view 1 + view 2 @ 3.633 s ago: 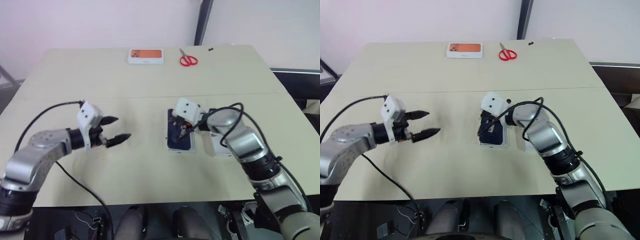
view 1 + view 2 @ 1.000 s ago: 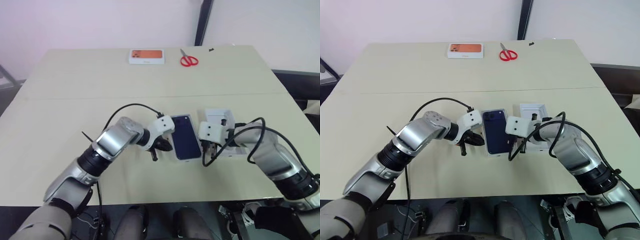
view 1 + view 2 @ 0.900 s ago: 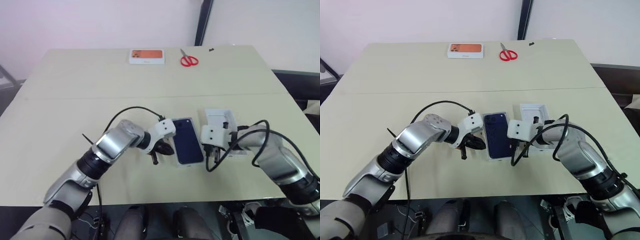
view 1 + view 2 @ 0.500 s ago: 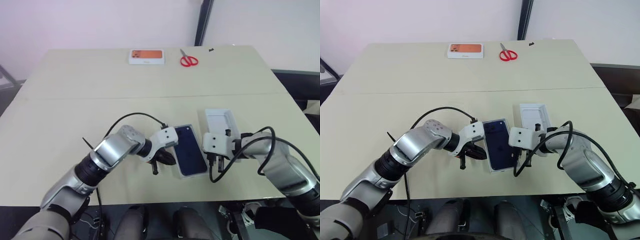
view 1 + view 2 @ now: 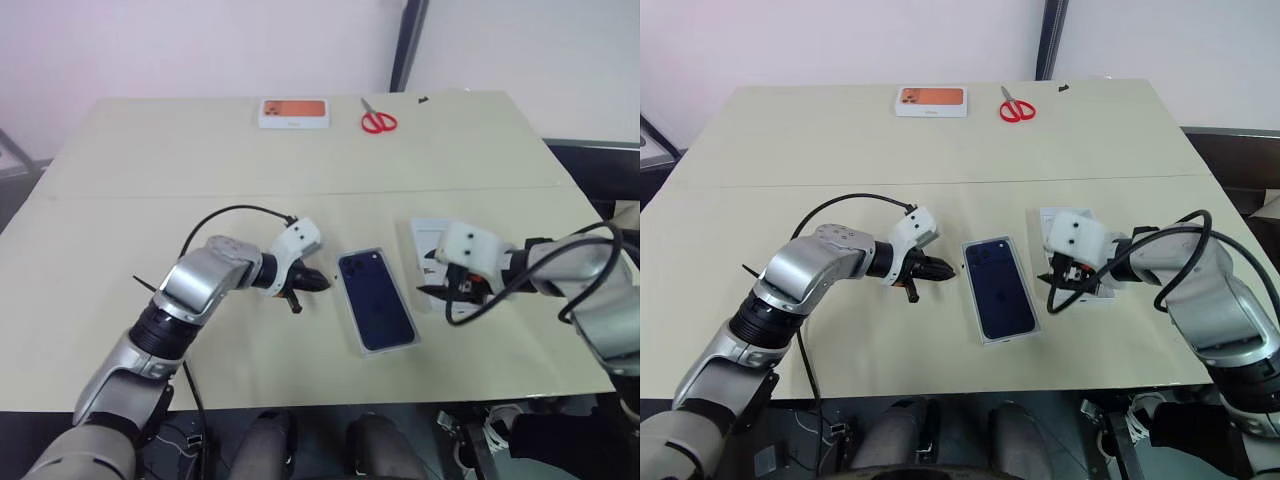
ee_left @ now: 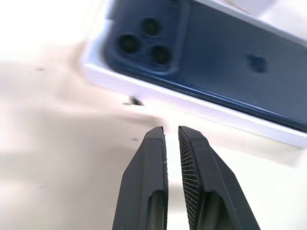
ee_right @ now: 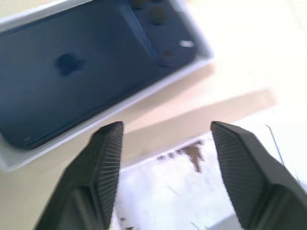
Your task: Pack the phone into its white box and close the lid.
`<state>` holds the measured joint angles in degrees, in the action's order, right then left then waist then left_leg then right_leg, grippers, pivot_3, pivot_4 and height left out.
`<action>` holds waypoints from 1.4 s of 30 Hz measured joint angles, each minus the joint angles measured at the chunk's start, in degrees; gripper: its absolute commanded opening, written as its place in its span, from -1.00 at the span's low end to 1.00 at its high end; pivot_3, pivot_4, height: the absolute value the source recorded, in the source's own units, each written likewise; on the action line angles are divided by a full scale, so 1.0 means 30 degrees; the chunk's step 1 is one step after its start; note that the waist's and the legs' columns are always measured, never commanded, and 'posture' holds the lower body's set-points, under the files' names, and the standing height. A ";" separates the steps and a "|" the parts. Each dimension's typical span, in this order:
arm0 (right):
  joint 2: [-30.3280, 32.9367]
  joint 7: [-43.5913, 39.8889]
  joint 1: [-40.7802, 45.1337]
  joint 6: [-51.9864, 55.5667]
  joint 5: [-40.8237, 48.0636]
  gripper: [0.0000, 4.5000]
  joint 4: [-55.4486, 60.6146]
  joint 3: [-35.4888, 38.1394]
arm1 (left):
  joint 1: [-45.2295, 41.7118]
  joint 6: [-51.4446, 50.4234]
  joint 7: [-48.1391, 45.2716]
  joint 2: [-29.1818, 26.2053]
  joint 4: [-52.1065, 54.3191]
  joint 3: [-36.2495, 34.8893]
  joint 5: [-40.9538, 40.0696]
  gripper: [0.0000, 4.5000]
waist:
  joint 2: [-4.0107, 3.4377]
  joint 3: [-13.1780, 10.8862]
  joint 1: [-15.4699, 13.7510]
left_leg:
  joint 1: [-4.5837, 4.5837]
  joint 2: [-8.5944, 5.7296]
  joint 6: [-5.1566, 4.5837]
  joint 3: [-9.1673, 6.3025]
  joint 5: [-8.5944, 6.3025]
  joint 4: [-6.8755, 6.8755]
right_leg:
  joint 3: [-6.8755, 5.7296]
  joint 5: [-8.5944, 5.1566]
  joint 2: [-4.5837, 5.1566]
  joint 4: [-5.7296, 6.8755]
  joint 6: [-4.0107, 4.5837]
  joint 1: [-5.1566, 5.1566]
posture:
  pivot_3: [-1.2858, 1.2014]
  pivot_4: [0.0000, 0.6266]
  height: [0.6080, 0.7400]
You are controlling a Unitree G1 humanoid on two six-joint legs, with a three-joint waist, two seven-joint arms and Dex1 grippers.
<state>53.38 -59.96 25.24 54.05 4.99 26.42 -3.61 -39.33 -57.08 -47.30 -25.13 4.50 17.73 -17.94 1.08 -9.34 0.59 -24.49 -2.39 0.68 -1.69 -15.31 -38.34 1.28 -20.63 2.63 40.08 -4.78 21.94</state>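
The dark blue phone (image 5: 377,300) lies back-up inside the white box (image 6: 192,106), its camera cluster at the far end. The box sits slightly askew on the table between my two grippers. Just left of the box's far corner is my left gripper (image 5: 318,283), shut and empty, a small gap away from it. On the right, my right gripper (image 5: 447,285) hovers open over the white lid (image 5: 428,238), which lies inner face up beside the box. Nothing is between its fingers.
A small white box with an orange picture (image 5: 293,112) and red scissors (image 5: 377,121) lie at the table's far edge. A black cable loops from my left wrist over the table. The front table edge is close below the box.
My right gripper has opened, risen and pulled right, away from the box and over the lid. My left gripper has drawn back to the left. The box with the phone stays put, slightly turned.
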 measured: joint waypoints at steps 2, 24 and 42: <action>-0.0793 0.0939 0.1019 0.2946 0.0548 0.23 -0.0301 0.0155 | 0.0091 0.1823 0.0608 0.0744 -0.0365 -0.1348 -0.0081 -0.78 | 0.0000 0.0000 0.0003 | -0.0004 0.0001 0.0037 0.0000 0.0021 0.0004 | 0.0000 0.0000 0.0001 0.0003 0.0000 0.0014 | 0.03 -0.52 1.00; -0.6784 0.9979 0.2474 1.2688 0.2621 -0.98 -0.2021 0.0970 | 0.7029 1.0521 -0.6968 -0.5528 0.3656 -0.4989 -0.2498 -0.78 | -0.0017 0.0010 0.0105 | -0.0007 -0.0002 -0.0039 0.0016 -0.0023 0.0052 | 0.0016 0.0001 0.0016 0.0008 0.0002 0.0051 | 0.03 -0.52 1.00; -0.5890 1.8870 0.3052 0.8754 3.2436 -0.98 -0.5980 0.3264 | 0.8233 1.1851 -0.5318 -0.5965 0.1397 -0.8096 -0.2721 -0.78 | -0.0027 -0.0007 0.0217 | -0.0005 0.0023 -0.0100 0.0007 -0.0054 0.0035 | -0.0032 0.0000 0.0023 -0.0035 0.0001 -0.0014 | 0.03 -0.52 1.00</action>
<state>35.71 -3.36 34.40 80.31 102.30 8.48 6.18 -14.63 -21.53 -63.25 -43.02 8.69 -6.55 -26.11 1.00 -9.36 1.24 -24.51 -2.32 0.38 -1.67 -15.47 -38.23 1.18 -20.63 2.69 39.98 -4.77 21.90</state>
